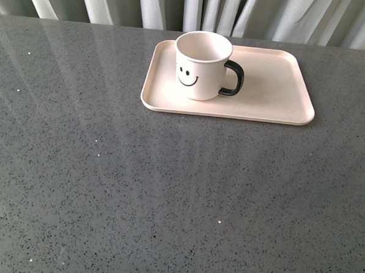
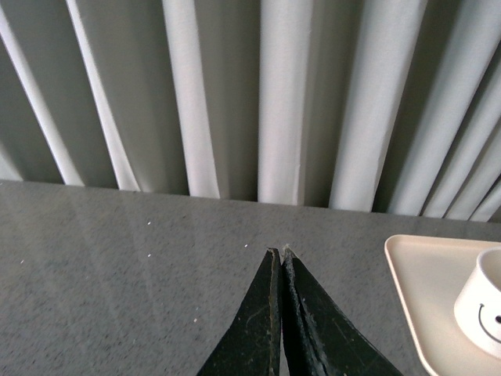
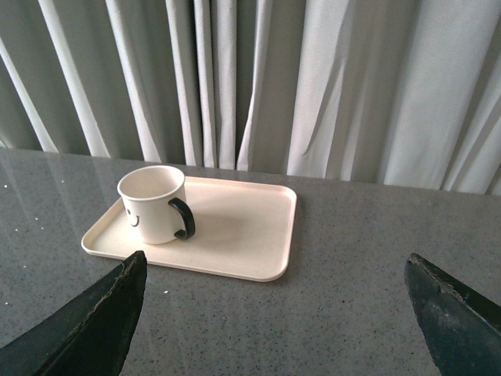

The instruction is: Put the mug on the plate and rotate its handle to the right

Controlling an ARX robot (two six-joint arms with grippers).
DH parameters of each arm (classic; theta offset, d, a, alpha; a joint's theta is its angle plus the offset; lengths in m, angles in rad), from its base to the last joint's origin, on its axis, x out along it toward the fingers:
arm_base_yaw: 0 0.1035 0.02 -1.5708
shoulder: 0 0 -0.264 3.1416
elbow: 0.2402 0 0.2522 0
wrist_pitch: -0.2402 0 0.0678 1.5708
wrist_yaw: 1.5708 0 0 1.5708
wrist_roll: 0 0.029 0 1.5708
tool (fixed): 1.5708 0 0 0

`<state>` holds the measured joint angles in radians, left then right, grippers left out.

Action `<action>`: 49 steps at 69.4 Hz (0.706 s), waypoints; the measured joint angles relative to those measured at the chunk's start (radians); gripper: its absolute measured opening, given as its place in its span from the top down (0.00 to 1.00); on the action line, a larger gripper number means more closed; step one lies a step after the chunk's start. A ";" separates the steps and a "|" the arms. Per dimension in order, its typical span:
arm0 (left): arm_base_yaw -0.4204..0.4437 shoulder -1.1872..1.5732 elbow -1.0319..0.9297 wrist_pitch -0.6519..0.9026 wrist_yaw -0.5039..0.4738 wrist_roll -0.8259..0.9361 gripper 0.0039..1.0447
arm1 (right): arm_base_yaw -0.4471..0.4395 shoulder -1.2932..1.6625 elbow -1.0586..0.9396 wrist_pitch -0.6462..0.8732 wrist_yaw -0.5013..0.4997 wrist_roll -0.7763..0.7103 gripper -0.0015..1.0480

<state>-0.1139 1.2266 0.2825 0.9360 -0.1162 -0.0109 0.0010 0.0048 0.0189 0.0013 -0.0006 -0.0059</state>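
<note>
The white mug (image 1: pixel 202 65) with a black smiley face stands upright on the left part of the pale pink plate (image 1: pixel 271 86), its black handle (image 1: pixel 232 78) pointing right. Neither arm shows in the front view. My left gripper (image 2: pixel 278 252) is shut and empty above the grey table, left of the plate (image 2: pixel 427 290) and the mug (image 2: pixel 484 307). My right gripper (image 3: pixel 274 262) is open and empty, pulled back from the plate (image 3: pixel 243 235); the mug (image 3: pixel 153 204) and its handle (image 3: pixel 185 218) sit beyond its left finger.
The grey speckled tabletop (image 1: pixel 137 189) stretches around the plate. Pale pleated curtains (image 1: pixel 195 9) hang right behind the table's far edge.
</note>
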 joint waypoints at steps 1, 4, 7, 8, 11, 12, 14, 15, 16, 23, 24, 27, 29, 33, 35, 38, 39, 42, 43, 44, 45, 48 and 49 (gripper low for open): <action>0.002 -0.006 -0.006 0.000 0.002 0.000 0.99 | 0.000 0.000 0.000 0.000 0.000 0.000 0.09; 0.010 -0.039 -0.035 -0.004 0.012 0.000 0.99 | 0.000 0.000 0.000 0.000 0.000 0.000 0.09; 0.015 -0.066 -0.055 -0.010 0.018 0.000 0.99 | 0.000 0.000 0.000 0.000 0.000 0.000 0.09; 0.018 -0.079 -0.064 -0.013 0.021 0.000 0.99 | 0.000 0.000 0.000 0.000 0.000 0.000 0.09; 0.024 -0.113 -0.086 -0.024 0.034 0.000 0.99 | 0.000 0.000 0.000 0.000 0.000 0.000 0.09; 0.025 -0.120 -0.090 -0.026 0.037 0.000 0.99 | 0.000 0.000 0.000 0.000 0.001 0.000 0.09; 0.028 -0.138 -0.102 -0.034 0.039 0.000 0.99 | 0.000 0.000 0.000 0.000 0.001 0.000 0.09; 0.031 -0.151 -0.109 -0.040 0.042 0.000 0.99 | 0.000 0.000 0.000 0.000 0.001 0.000 0.09; 0.032 -0.158 -0.114 -0.043 0.042 0.000 0.99 | 0.000 0.000 0.000 0.000 0.000 0.000 0.09; 0.093 -0.240 -0.157 -0.087 0.109 0.002 0.99 | 0.000 0.000 0.000 0.000 0.000 0.000 0.09; 0.096 -0.247 -0.160 -0.090 0.109 0.002 0.99 | 0.000 0.000 0.000 0.000 0.000 0.000 0.09; 0.109 -0.279 -0.173 -0.108 0.108 0.002 0.99 | 0.000 0.000 0.000 0.000 0.000 0.000 0.09; 0.110 -0.298 -0.179 -0.119 0.109 0.002 0.99 | 0.000 0.000 0.000 0.000 0.000 0.000 0.09; 0.110 -0.315 -0.209 -0.092 0.117 0.002 0.99 | 0.000 0.000 0.000 0.000 0.000 0.000 0.09; 0.110 -0.322 -0.222 -0.085 0.116 0.002 0.99 | 0.000 0.000 0.000 0.000 0.000 0.000 0.09; 0.110 -0.340 -0.239 -0.101 0.116 0.002 0.99 | 0.000 0.000 0.000 0.000 0.001 0.000 0.09; 0.110 -0.345 -0.242 -0.108 0.116 0.003 0.99 | 0.000 0.000 0.000 0.000 0.001 0.000 0.09; 0.110 -0.373 -0.251 -0.132 0.117 0.003 0.99 | 0.000 0.000 0.000 0.000 0.000 0.000 0.09; 0.110 -0.388 -0.253 -0.145 0.117 0.003 0.99 | 0.000 0.000 0.000 0.000 0.000 0.000 0.09; 0.110 -0.396 -0.254 -0.151 0.117 0.003 0.99 | 0.000 0.000 0.000 0.000 0.000 0.000 0.09; 0.110 -0.413 -0.256 -0.165 0.117 0.003 0.99 | 0.000 0.000 0.000 0.000 0.000 0.000 0.09; 0.110 -0.444 -0.257 -0.191 0.116 0.003 0.99 | 0.000 0.000 0.000 0.000 0.000 0.000 0.09; 0.110 -0.461 -0.259 -0.204 0.116 0.003 0.99 | 0.000 0.000 0.000 0.000 0.000 0.000 0.09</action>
<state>-0.0036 0.7658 0.0235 0.7322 -0.0002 -0.0082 0.0010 0.0048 0.0189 0.0013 -0.0002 -0.0059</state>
